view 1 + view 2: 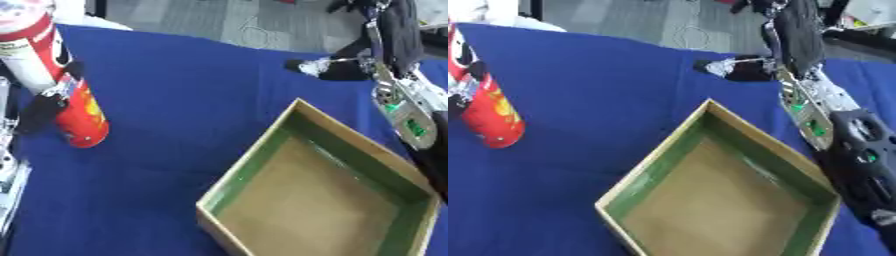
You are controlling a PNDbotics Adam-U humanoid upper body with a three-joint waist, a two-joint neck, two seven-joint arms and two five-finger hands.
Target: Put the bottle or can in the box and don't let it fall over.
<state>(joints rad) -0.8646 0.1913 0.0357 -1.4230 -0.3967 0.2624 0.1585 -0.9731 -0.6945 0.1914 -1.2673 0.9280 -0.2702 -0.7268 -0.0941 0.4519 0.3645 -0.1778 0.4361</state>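
My left hand [48, 107] is at the table's left edge, dark fingers curled round the can [80, 117], a red cylinder with a yellow mark. The can stands leaning, top toward 11 o'clock, base toward 5. Whether the base rests on the blue cloth [184, 85] I cannot tell.

The box [249, 175] lies at about 4 o'clock from the can, well apart, open side up and empty (green inner walls, tan floor). Bare cloth lies between them; I judge nothing blocks the carry.

The can's red-and-white upper part rises at 11 o'clock, close against the hand.

My right arm [811, 107] runs along the box's right side. Its hand [741, 70] sits beyond the box's far corner at 12 o'clock, state indiscernible. The left is plainly nearer.
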